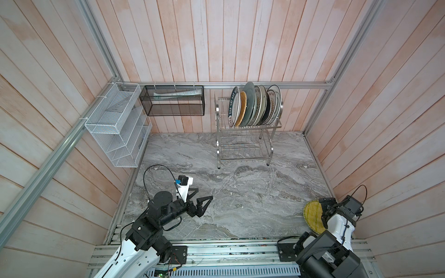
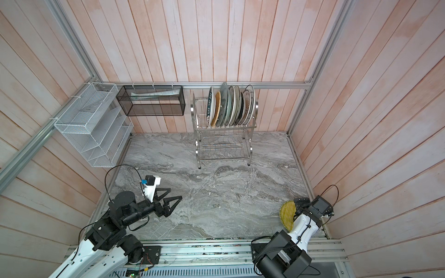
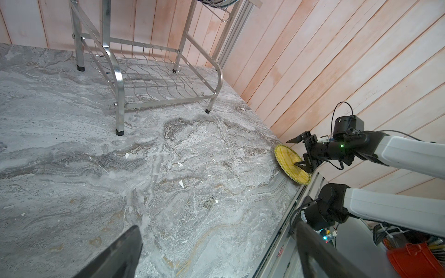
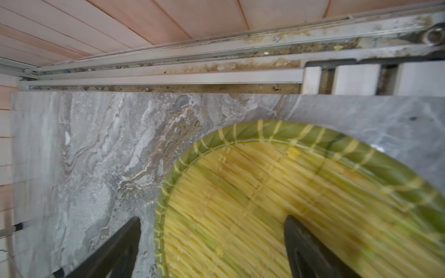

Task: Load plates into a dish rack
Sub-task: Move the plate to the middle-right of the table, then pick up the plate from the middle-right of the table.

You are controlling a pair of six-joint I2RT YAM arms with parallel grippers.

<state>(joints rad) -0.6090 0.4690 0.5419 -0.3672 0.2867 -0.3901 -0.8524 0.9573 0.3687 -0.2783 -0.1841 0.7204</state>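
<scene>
A yellow woven-look plate point(image 1: 311, 214) point(image 2: 286, 214) point(image 3: 290, 164) point(image 4: 277, 192) with a green rim lies at the table's front right corner. My right gripper point(image 1: 323, 210) point(image 2: 299, 207) point(image 4: 213, 219) is open and straddles its rim, one finger over the plate's face and one over the bare table beside it. Neither pad touches the plate. Several plates point(image 1: 255, 106) point(image 2: 231, 106) stand on edge in the top tier of the steel dish rack point(image 1: 243, 146) point(image 2: 224, 144) point(image 3: 154, 79) at the back; its lower tier holds nothing. My left gripper point(image 1: 204, 193) point(image 2: 175, 193) point(image 3: 218, 228) hovers open over the front left, holding nothing.
A white mesh organiser point(image 1: 115, 127) and a black mesh basket point(image 1: 172, 101) hang on the back left walls. An aluminium rail point(image 1: 228, 250) point(image 4: 168, 77) borders the marble table point(image 1: 240, 192) close to the yellow plate. Plank walls enclose three sides.
</scene>
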